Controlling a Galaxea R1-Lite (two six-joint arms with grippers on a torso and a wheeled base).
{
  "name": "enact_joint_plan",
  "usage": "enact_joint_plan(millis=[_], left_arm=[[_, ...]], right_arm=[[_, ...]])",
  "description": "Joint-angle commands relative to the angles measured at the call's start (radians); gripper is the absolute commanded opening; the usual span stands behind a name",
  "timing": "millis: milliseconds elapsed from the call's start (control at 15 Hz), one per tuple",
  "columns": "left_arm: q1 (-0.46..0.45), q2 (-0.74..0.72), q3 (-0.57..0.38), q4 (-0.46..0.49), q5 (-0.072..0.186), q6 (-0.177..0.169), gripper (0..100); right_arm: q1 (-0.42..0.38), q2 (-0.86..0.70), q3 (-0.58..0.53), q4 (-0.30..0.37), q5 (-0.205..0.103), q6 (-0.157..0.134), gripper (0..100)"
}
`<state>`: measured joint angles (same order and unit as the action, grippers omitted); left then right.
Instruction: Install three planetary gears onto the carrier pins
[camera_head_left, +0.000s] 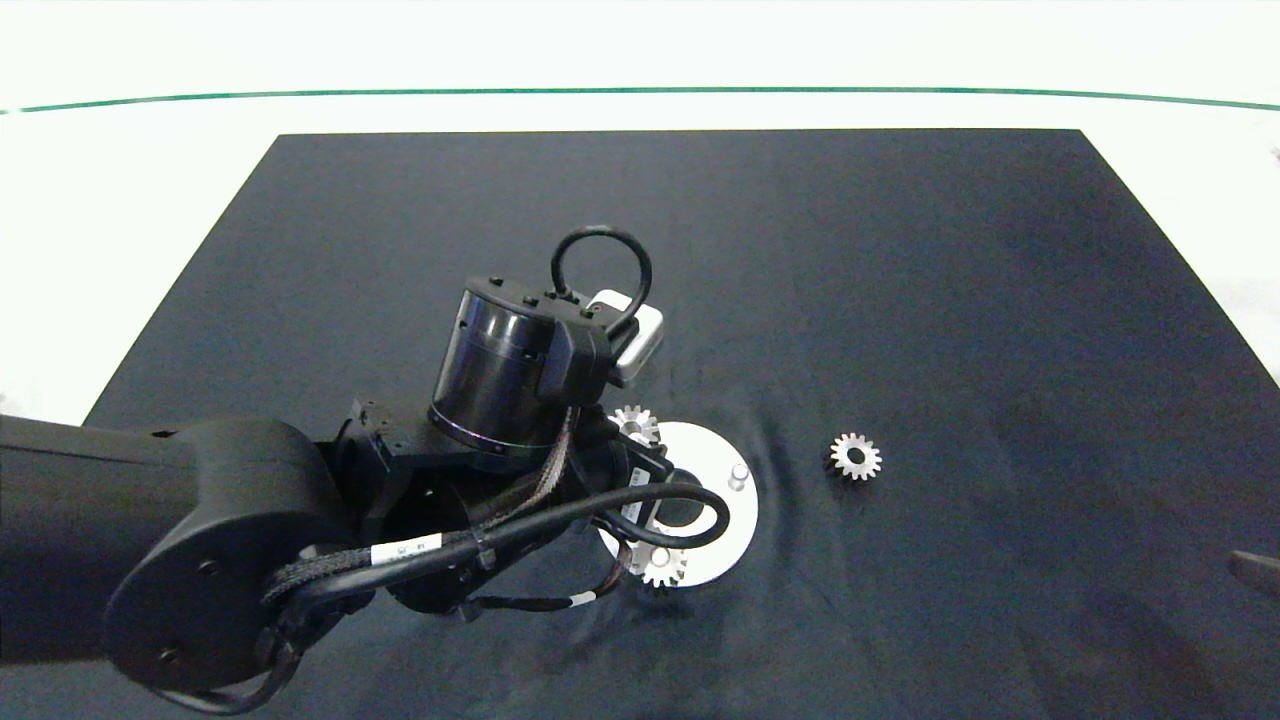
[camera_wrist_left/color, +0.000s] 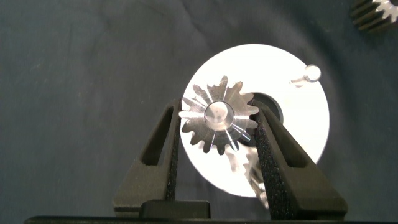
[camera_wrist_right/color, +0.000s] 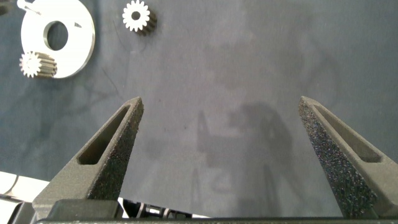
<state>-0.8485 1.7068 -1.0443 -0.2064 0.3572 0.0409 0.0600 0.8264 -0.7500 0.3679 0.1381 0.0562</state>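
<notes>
One planetary gear (camera_wrist_left/color: 217, 116) clenched by left gripper (camera_wrist_left/color: 217, 134) over white disc (camera_wrist_left/color: 309, 127); right gripper (camera_wrist_right/color: 219, 134) released, no legible writing

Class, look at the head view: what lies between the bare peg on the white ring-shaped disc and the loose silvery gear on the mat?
Only bare dark mat separates the bare peg from the loose silvery gear; the head view shows it.

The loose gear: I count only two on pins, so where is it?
The loose gear lies flat on the dark mat, right of the white disc.
</notes>
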Motion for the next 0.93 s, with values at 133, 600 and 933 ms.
enact_joint_plan(millis=[133, 600, 933], left_arm=[[0.012, 0.056, -0.002, -0.031, 0.014, 0.030, 25], [0.039, 0.068, 0.003, -0.056, 0.026, 0.054, 25], [0.029, 0.065, 0.018, -0.065, 0.031, 0.053, 25]], right_arm=[[0.000, -0.033, 0.040, 0.002, 0.002, 0.001, 100], [-0.002, -0.035, 0.038, 0.002, 0.014, 0.002, 100], [-0.002, -0.036, 0.038, 0.002, 0.014, 0.002, 100]])
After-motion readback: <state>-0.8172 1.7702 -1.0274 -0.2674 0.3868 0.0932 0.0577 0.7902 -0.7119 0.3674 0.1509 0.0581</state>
